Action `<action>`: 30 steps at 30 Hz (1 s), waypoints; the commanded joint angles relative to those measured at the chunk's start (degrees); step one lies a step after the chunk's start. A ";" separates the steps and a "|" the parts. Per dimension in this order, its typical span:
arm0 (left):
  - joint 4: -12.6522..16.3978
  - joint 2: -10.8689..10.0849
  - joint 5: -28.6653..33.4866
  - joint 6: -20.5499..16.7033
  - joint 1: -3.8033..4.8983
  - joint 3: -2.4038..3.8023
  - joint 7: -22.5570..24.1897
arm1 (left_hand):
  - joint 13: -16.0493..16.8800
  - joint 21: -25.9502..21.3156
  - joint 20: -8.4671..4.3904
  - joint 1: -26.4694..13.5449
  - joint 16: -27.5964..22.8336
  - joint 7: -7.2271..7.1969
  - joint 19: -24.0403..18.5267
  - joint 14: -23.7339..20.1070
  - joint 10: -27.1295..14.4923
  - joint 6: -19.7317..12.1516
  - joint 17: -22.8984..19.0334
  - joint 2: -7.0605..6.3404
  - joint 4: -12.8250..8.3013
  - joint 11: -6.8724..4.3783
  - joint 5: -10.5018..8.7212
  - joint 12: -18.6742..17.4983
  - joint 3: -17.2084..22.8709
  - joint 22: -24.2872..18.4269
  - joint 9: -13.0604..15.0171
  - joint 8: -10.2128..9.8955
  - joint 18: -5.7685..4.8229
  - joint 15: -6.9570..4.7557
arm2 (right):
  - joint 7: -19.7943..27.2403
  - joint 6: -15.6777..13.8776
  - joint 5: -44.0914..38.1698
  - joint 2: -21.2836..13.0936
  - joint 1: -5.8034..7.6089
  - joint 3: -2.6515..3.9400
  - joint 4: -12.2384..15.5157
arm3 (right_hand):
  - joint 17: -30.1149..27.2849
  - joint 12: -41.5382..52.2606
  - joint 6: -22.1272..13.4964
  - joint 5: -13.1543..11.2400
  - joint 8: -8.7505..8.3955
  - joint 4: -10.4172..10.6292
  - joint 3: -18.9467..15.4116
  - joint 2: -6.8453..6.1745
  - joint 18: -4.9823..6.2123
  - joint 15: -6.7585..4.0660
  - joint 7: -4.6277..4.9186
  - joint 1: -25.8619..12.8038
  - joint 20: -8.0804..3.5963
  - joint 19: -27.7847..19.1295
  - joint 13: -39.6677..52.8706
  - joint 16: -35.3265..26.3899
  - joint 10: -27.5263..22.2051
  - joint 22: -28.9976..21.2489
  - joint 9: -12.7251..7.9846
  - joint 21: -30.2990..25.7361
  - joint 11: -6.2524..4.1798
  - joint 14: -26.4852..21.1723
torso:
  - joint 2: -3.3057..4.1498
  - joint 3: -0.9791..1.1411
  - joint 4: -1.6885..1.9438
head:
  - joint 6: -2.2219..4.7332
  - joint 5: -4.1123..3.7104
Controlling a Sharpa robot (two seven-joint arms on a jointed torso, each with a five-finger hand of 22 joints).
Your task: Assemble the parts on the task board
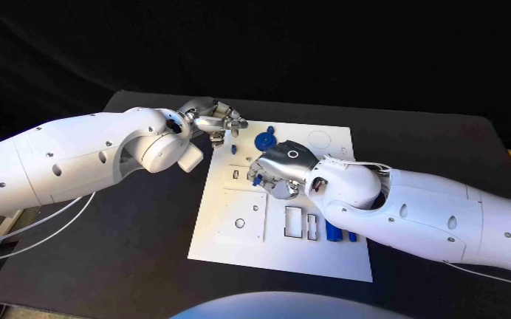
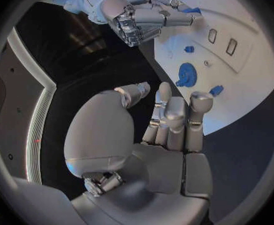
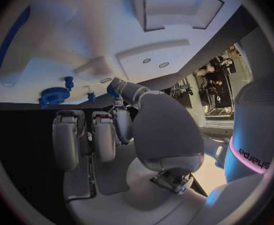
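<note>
Head view: the left hand (image 1: 216, 119) hovers at the task board's (image 1: 279, 260) far corner, the right hand (image 1: 279, 167) over its middle, a blue gear (image 1: 265, 140) between them.

Left wrist view: the left hand's fingers (image 2: 169, 116) lie apart, empty.

Right wrist view: the right hand's fingers (image 3: 68, 140) curl loosely, holding a small blue part.

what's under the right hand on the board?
The right hand holds a small blue part at the fingers. Anything directly beneath the palm is covered. The blue gear sits beyond it.
</note>
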 commanded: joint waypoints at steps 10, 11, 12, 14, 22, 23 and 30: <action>0.00 0.21 0.35 0.13 0.01 0.04 -0.08 | -0.14 -0.17 0.27 0.79 0.12 0.20 0.30 -0.18 -0.55 -0.28 0.14 0.18 -0.07 0.09 -0.09 -0.19 -0.39 0.10 -0.19 -0.44 0.95 0.02 | -12.15 4.05 -11.50 1.02 -0.06 0.02 0.92 | 9.55 0.01 -0.18 -0.16 5.46 -0.20 -0.43 -0.77 -1.20 -0.52 -0.40 0.27 -0.43 3.77 0.75 0.17 0.08 13.21 4.95 0.44 -0.15 4.70 | -0.07 -0.05 0.06 | -0.10 0.18; 0.00 0.22 0.35 0.13 0.01 0.04 -0.09 | -0.14 -0.17 0.27 0.79 0.12 0.20 0.30 -0.18 -0.55 -0.28 0.14 0.18 -0.07 0.09 -0.09 -0.19 -0.39 0.10 -0.19 -0.44 0.95 0.02 | -12.31 4.19 -11.68 1.04 -0.06 0.02 0.95 | 9.54 0.04 -0.19 -0.16 5.49 -0.22 -0.44 -0.79 -1.21 -0.54 -0.40 0.28 -0.44 3.78 0.79 0.16 0.12 13.22 4.97 0.47 -0.15 4.70 | -0.07 -0.05 0.02 | -0.10 0.23; 0.00 0.22 0.35 0.13 0.01 0.04 -0.11 | -0.14 -0.17 0.27 0.79 0.12 0.20 0.30 -0.18 -0.55 -0.28 0.14 0.18 -0.07 0.09 -0.09 -0.19 -0.39 0.10 -0.19 -0.44 0.95 0.02 | -12.51 4.42 -11.94 1.08 -0.06 0.02 0.99 | 9.54 0.04 -0.19 -0.16 5.49 -0.22 -0.44 -0.79 -1.21 -0.54 -0.40 0.28 -0.44 3.78 0.79 0.16 0.12 13.22 4.97 0.47 -0.15 4.70 | -0.05 -0.03 0.00 | -0.10 0.27; 0.00 0.23 0.35 0.13 0.01 0.04 -0.17 | -0.15 -0.08 0.28 0.81 0.15 0.20 0.43 -0.17 -0.56 -0.29 0.18 0.19 -0.07 0.10 -0.09 -0.19 -0.40 0.29 -0.21 -0.45 0.91 0.02 | -12.71 4.95 -12.30 1.13 -0.05 0.03 1.04 | 9.55 0.00 -0.19 -0.15 5.52 -0.24 -0.44 -0.80 -1.20 -0.55 -0.40 0.30 -0.45 3.77 0.74 0.17 0.08 13.22 4.99 0.45 -0.15 4.70 | -0.03 0.00 -0.02 | -0.09 0.28; -0.01 0.27 0.35 0.11 0.01 0.04 -0.42 | -0.16 -0.04 0.28 0.83 0.18 0.21 0.50 -0.15 -0.58 -0.30 0.23 0.20 -0.08 0.10 -0.08 -0.19 -0.40 0.39 -0.23 -0.46 0.89 0.03 | -11.84 7.09 -12.74 1.45 -0.01 0.03 0.87 | 9.48 -0.05 -0.30 -0.15 5.64 -0.41 -0.42 -0.93 -1.20 -0.65 -0.37 0.46 -0.52 3.76 0.72 0.13 0.08 13.21 5.13 0.42 -0.11 4.69 | -0.06 0.02 -0.02 | -0.24 0.32; -0.01 0.28 0.35 0.10 0.01 0.04 -0.46 | -0.18 0.03 0.28 0.84 0.20 0.22 0.60 -0.14 -0.59 -0.31 0.25 0.21 -0.08 0.11 -0.09 -0.19 -0.41 0.52 -0.26 -0.47 0.87 0.03 | -11.57 7.51 -12.75 1.55 0.00 0.03 0.75 | 9.48 -0.05 -0.30 -0.15 5.64 -0.41 -0.42 -0.93 -1.20 -0.65 -0.37 0.46 -0.52 3.76 0.72 0.13 0.08 13.21 5.13 0.42 -0.11 4.69 | -0.03 0.03 -0.01 | -0.25 0.35; -0.03 0.37 0.35 0.05 0.01 0.04 -0.59 | -0.18 0.03 0.28 0.84 0.20 0.22 0.60 -0.14 -0.59 -0.31 0.25 0.21 -0.08 0.11 -0.09 -0.19 -0.41 0.52 -0.26 -0.47 0.87 0.03 | -10.56 8.40 -12.61 2.08 0.05 0.02 -0.05 | 9.38 -0.15 -0.40 -0.16 5.70 -0.51 -0.46 -1.08 -1.17 -0.71 -0.34 0.50 -0.57 3.69 0.61 0.09 0.00 13.15 5.20 0.30 -0.04 4.67 | -0.05 0.02 -0.02 | -0.36 0.38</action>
